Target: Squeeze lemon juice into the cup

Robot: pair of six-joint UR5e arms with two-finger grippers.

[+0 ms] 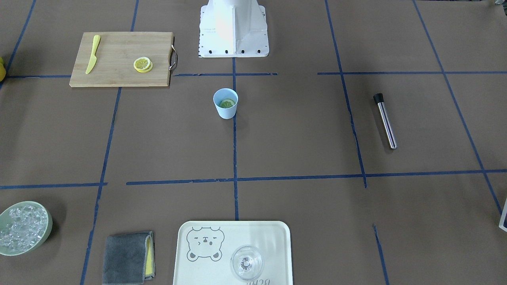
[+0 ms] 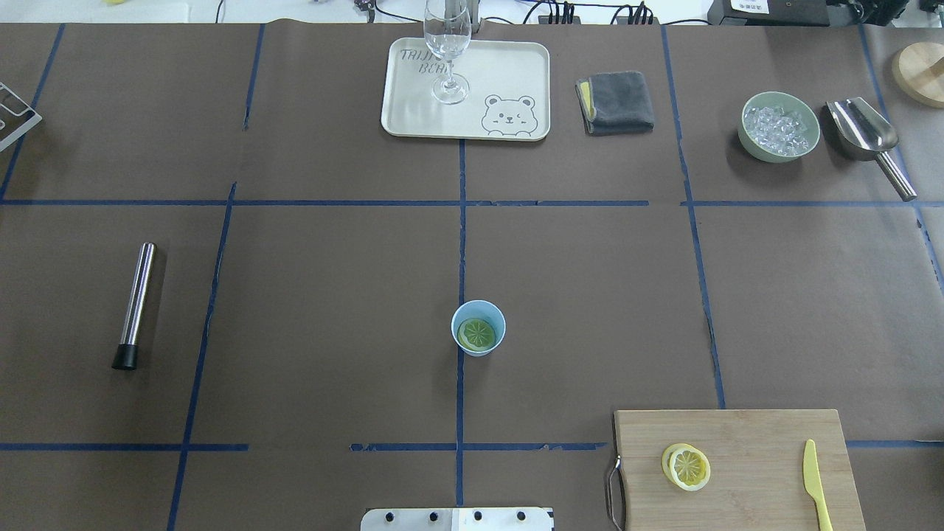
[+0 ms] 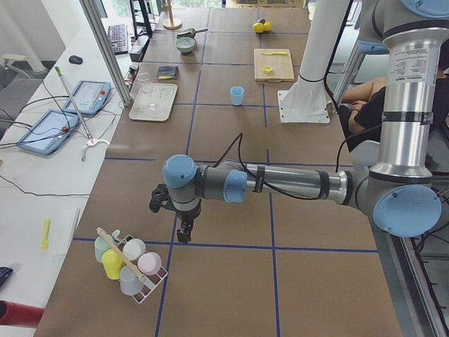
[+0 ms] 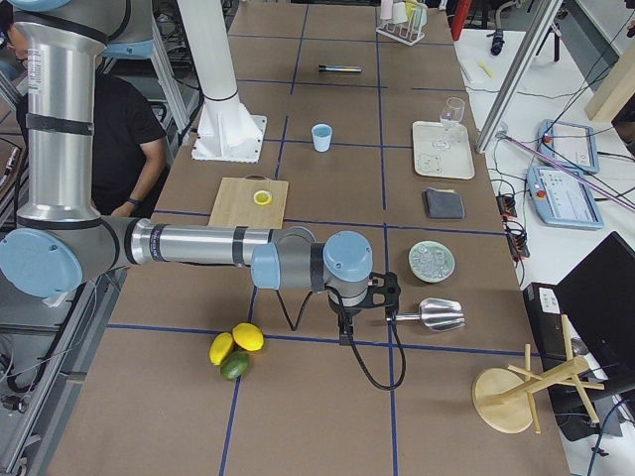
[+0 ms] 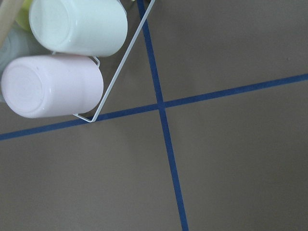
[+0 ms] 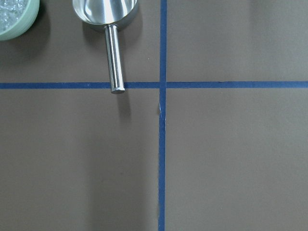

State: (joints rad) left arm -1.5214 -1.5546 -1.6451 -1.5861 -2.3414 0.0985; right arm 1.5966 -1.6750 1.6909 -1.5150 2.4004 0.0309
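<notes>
The light-blue cup (image 1: 225, 113) (image 2: 479, 307) stands upright at the table's middle, in front of the robot base. One lime slice (image 1: 227, 104) (image 2: 476, 334) lies inside it. Two lemon slices (image 1: 143, 64) (image 2: 689, 467) lie stacked on the wooden cutting board (image 1: 119, 59) (image 2: 759, 442). My left gripper (image 3: 184, 229) hangs over the table's left end beside a cup rack, far from the cup. My right gripper (image 4: 345, 327) hangs over the right end near a metal scoop. Both show only in the side views, and they are open.
A yellow plastic knife (image 2: 816, 483) lies on the board. A steel rod with a black tip (image 2: 136, 305) lies on the left. At the far side are a tray (image 2: 413, 110) with a clear glass (image 2: 448, 44), a grey cloth (image 2: 616, 102), an ice bowl (image 2: 779, 127) and a scoop (image 2: 866, 136).
</notes>
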